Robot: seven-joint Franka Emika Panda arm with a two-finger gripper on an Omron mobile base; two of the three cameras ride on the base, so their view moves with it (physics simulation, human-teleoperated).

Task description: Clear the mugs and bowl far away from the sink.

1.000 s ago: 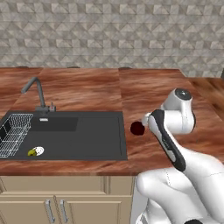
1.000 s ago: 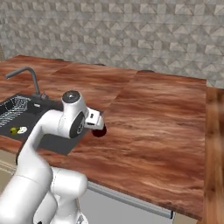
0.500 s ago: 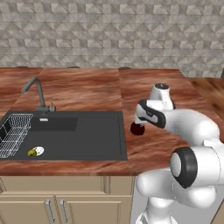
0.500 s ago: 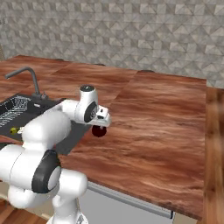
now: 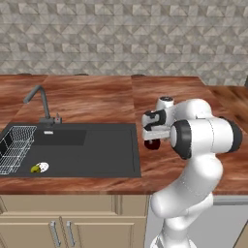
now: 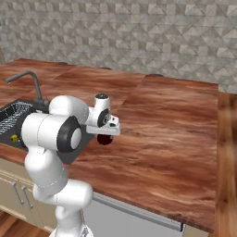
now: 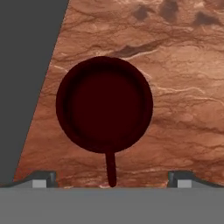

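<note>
A dark maroon mug [image 7: 105, 105] stands upright on the wooden counter [image 5: 193, 92], just right of the black sink [image 5: 87, 150]. Seen from above, its thin handle [image 7: 111, 168] points toward my hand. My gripper [image 7: 111, 178] hangs right above the mug [image 5: 152, 144], open, with one fingertip [image 7: 43, 177] on each side of the handle and nothing held. From the right base the mug [image 6: 104, 139] peeks out below my hand [image 6: 105, 126]. The sink's edge [image 7: 22, 65] runs along the mug's left. The bowl is out of view.
A grey faucet [image 5: 41, 99] rises behind the sink. A wire rack [image 5: 14, 147] sits in its left end, and a small yellow-green item [image 5: 37, 168] lies at the drain. Bare counter [image 6: 176, 120] stretches to the right. The front edge drops to the cabinets [image 5: 58, 218].
The arm has swung round and its elbow has risen. The hand has settled straight above the maroon mug. The mug has not moved and the jaws stay open.
</note>
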